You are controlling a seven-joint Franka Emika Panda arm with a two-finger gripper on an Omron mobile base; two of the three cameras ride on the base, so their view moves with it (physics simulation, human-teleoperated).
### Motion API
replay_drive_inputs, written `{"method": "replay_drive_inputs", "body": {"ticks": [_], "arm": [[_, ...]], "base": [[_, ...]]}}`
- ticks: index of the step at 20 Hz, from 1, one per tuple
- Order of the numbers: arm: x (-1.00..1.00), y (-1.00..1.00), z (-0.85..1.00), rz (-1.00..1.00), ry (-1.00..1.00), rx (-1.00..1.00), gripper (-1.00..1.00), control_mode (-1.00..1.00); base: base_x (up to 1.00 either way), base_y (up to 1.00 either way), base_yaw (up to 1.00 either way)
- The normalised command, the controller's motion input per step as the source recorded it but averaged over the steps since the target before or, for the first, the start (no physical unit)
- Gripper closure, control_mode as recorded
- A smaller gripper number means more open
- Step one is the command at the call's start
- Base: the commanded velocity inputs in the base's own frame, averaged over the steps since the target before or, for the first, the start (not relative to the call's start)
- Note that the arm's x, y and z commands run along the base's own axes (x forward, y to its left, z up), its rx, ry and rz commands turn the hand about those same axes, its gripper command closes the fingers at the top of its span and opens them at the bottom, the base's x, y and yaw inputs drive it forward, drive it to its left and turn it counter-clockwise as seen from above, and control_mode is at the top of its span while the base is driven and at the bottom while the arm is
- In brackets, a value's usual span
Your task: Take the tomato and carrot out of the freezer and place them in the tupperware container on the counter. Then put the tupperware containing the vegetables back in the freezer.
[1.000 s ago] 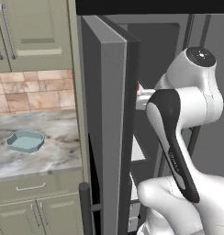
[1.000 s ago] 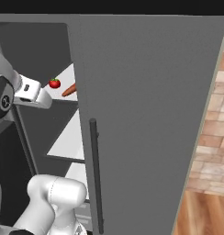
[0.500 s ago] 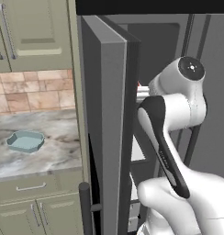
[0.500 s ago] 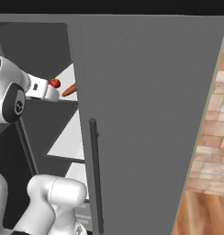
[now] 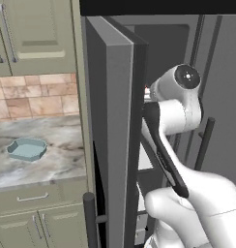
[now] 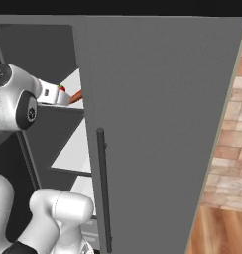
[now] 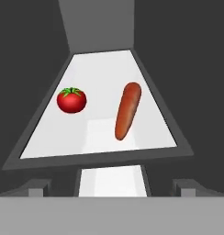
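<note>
The tomato and the carrot lie side by side on a white shelf inside the open freezer. Tomato is on the left and carrot on the right in the hand view. My gripper hovers just in front of the shelf's near edge, open, with nothing between its fingertips. In the right base view the white hand partly covers the tomato, with the carrot poking out beside it. The tupperware container sits empty on the counter.
The door with its long dark bar handle stands closed to the right of my arm. Another dark door panel separates the arm from the counter. Lower white shelves sit below. Sage green cabinets hang above the counter.
The arm has reached deeper into the freezer, bringing the hand up close to the tomato and carrot. The gripper has stayed open; the vegetables have not moved.
</note>
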Motion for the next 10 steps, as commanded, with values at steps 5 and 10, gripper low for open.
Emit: {"method": "replay_drive_inputs", "body": {"ticks": [5, 10], "arm": [[0.61, -0.05, 0.00, -0.12, 0.00, 0.00, -1.00, -1.00], [0.65, -0.05, 0.00, -0.12, 0.01, 0.00, -1.00, -1.00]], "base": [[0.00, 0.00, 0.00], [0.00, 0.00, 0.00]]}}
